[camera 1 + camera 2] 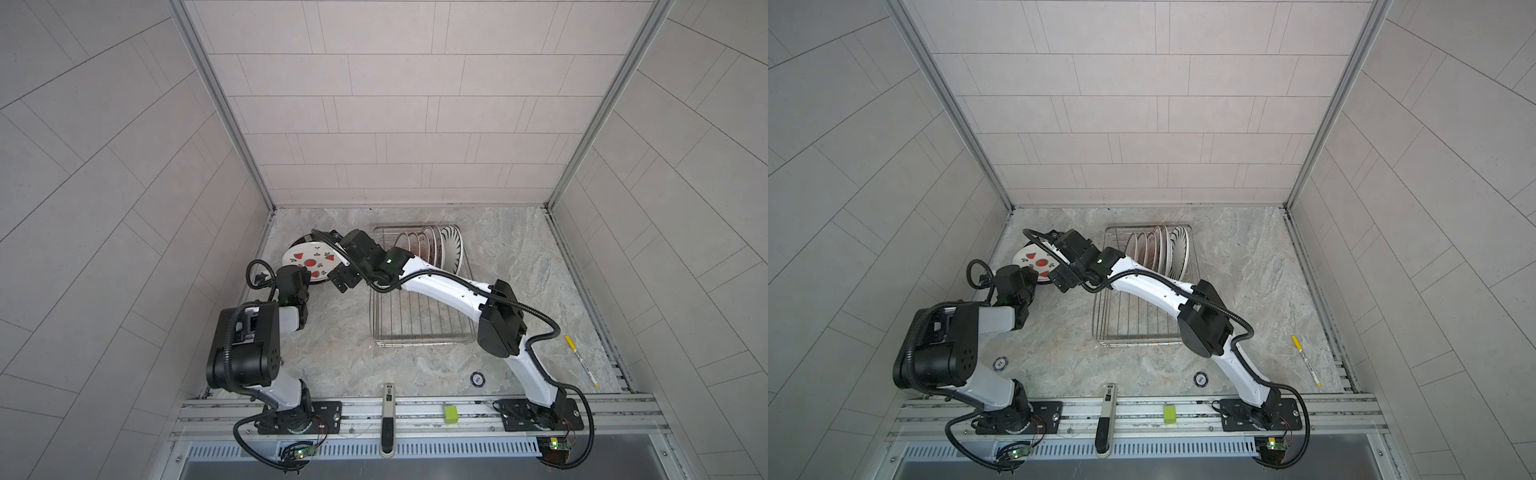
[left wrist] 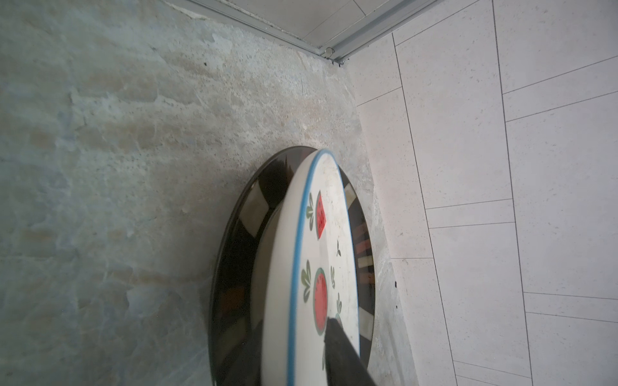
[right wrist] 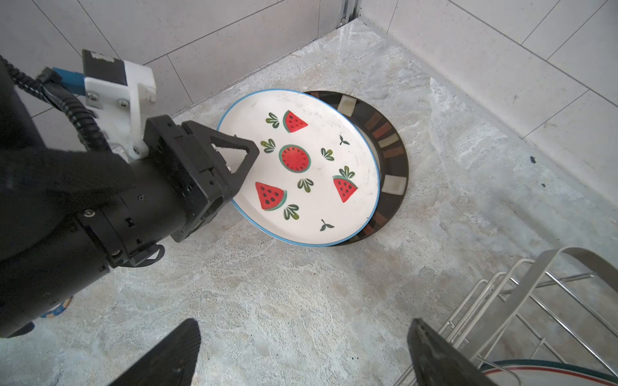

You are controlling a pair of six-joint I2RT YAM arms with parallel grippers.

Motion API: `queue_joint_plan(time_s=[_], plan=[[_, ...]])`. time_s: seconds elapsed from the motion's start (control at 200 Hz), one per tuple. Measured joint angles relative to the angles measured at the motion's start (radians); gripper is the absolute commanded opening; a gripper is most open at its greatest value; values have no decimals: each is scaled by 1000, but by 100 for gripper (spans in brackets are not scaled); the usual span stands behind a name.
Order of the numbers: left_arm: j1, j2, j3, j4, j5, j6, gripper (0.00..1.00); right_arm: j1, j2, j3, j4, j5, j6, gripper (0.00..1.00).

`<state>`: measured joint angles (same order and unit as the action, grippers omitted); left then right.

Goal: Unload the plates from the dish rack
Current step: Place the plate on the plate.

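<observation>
You see watermelon plate (image 3: 301,167) tilted on dark plate (image 3: 391,160), on table (image 3: 301,284), apart from dish rack (image 1: 419,341) w/ other plates (image 1: 451,249) upright; your L gripper (image 3: 245,167) straddles its rim, grip can't tell; R gripper (image 3: 302,324) wide, holding nothing; pen (image 1: 582,360) print unreadable.

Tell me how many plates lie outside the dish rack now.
2. The watermelon plate rests partly on a dark-rimmed plate, both on the table beside the dish rack. The arms cover some table, so another may be hidden.
</observation>
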<state>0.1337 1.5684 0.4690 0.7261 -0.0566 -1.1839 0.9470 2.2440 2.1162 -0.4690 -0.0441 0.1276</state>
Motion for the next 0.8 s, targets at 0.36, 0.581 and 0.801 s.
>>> queue_joint_plan(time_s=[0.36, 0.581, 0.801], plan=[[0, 5, 57, -103, -30, 49, 49, 0, 17, 1, 0, -1, 0, 99], [0, 16, 90, -168, -59, 77, 54, 0, 21, 1, -1, -4, 0, 99], [1, 53, 116, -187, -79, 86, 55, 0, 31, 23, -7, -5, 1, 99]])
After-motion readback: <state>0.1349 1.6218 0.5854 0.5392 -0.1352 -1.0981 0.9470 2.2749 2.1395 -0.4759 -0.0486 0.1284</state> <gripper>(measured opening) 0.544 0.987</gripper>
